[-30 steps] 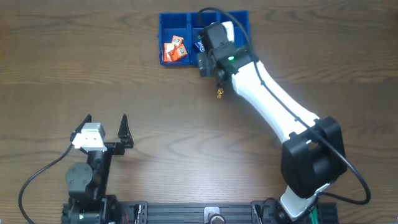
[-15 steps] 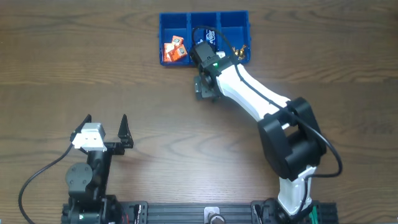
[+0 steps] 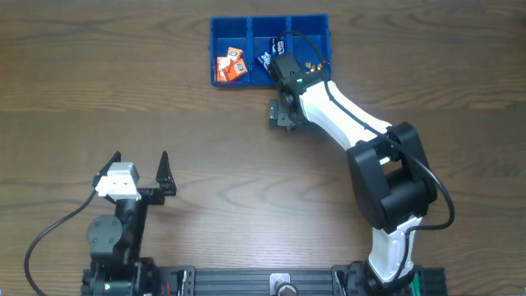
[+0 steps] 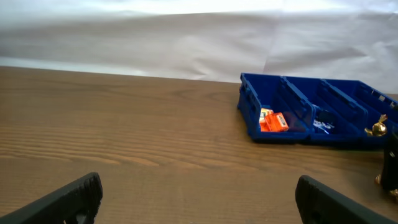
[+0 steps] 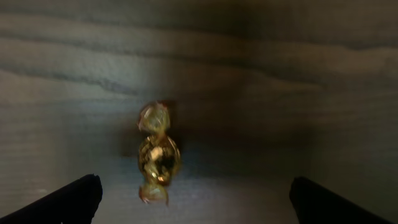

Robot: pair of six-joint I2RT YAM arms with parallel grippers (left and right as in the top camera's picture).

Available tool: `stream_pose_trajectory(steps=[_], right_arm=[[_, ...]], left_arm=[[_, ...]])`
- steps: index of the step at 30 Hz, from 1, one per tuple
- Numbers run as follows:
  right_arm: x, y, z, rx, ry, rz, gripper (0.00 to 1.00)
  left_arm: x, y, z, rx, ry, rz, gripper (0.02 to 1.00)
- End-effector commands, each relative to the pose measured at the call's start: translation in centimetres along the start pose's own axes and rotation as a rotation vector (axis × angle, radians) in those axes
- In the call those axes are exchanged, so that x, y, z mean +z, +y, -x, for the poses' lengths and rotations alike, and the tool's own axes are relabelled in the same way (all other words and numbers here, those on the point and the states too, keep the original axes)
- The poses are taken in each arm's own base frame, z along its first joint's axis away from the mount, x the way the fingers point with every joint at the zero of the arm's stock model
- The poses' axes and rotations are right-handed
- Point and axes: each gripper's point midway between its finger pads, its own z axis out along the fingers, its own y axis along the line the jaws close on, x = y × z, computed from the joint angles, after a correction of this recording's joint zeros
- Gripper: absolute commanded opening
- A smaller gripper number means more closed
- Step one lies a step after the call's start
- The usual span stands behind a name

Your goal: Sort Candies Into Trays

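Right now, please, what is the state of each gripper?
Left gripper: open, holding nothing.
Right gripper: open, holding nothing; a gold candy lies under it, between the fingers, not gripped.

we are viewing a brown wood-grain table [image 3: 99, 90] spanning the scene; behind its far edge, a plain white backdrop [image 4: 155, 37] is closing off the room.

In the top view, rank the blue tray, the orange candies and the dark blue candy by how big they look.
Largest: blue tray.
Next: orange candies, taken as a cluster.
Smallest: dark blue candy, though the right arm may hide part of it.
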Motion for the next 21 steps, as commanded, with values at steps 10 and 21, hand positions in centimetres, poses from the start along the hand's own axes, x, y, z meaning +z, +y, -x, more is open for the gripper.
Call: stream_pose_trajectory(steps=[10,21], right_arm=[[2.0,0.6,0.2,-0.012,-0.002,0.005,1.0],[2.0,1.0,0.3,-0.066,-0.006,0.025,0.945]], left_arm=[[0.1,-0.2,-1.6,0.0,0.05,-0.016,0.998],[0.1,-0.2,-1.6,0.0,0.05,-0.016,0.998]])
